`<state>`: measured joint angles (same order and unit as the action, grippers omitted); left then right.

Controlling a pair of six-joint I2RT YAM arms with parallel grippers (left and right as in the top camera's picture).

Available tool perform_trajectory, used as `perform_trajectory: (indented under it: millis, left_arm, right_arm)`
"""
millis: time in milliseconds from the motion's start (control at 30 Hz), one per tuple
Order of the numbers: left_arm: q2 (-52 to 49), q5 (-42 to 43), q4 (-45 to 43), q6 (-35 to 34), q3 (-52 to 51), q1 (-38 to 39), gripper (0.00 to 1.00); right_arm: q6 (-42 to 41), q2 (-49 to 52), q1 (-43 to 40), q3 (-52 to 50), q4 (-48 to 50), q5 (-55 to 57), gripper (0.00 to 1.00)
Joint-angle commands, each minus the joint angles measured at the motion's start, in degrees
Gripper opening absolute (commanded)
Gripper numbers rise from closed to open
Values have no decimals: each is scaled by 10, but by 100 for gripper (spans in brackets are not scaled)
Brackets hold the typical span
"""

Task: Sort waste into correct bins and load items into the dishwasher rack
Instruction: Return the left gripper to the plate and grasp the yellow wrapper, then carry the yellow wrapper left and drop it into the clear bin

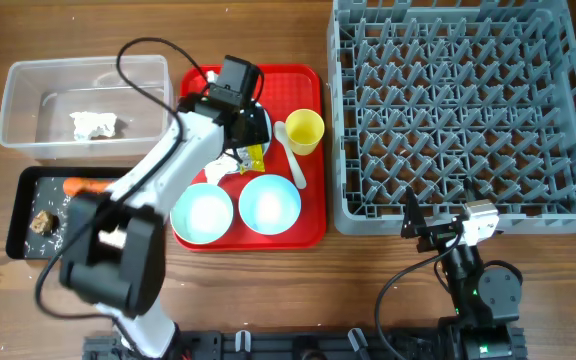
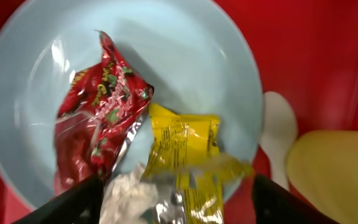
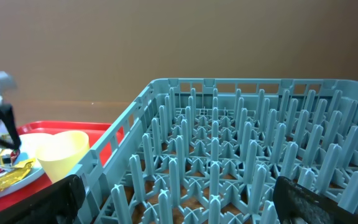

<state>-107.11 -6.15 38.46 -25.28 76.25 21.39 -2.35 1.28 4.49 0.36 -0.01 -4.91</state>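
Two targets, red wrapper (image 2: 101, 118) and yellow wrapper (image 2: 182, 149), just ahead of left gripper (image 2: 176, 199), jaws apart; yellow's length runs toward it.

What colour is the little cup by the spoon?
The cup is yellow, clearest in the overhead view.

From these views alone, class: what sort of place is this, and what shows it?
Likely a robot dish-clearing test bench: dishwasher rack, red tray of tableware, clear tub and black tray holding waste.
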Motion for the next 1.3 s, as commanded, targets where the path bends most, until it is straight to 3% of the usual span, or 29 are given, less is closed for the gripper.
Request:
perform_trajectory:
  millis: [0, 67, 133, 233, 533, 733, 967, 1200, 1233, 1267]
  left_arm:
    - [-32, -4, -15, 26, -3, 0, 70]
    - [-31, -4, -25, 26, -3, 0, 57]
    - [-31, -4, -27, 26, -3, 0, 27]
    - [-13, -4, -27, 26, 0, 0, 4]
    - [155, -4, -9, 26, 3, -19, 4]
    - [260, -40, 8, 26, 3, -165, 4]
    - [227, -26, 7, 17, 3, -347, 4]
    - [116, -21, -61, 17, 3, -396, 4]
    - [99, -21, -76, 17, 3, -397, 6]
    - [84, -21, -91, 17, 3, -397, 25]
  right_arm:
    - [-8, 1, -2, -1, 2, 2, 100]
    - [-8, 1, -2, -1, 2, 2, 100]
    - [-8, 1, -2, -1, 2, 2, 100]
    - [-8, 1, -2, -1, 2, 2, 100]
    - [-8, 1, -2, -1, 2, 2, 100]
    - [-8, 1, -2, -1, 2, 2, 100]
    - [-8, 1, -2, -1, 2, 2, 100]
    - [-8, 1, -2, -1, 2, 2, 100]
    - [-8, 1, -2, -1, 2, 2, 100]
    - [-8, 1, -2, -1, 2, 2, 100]
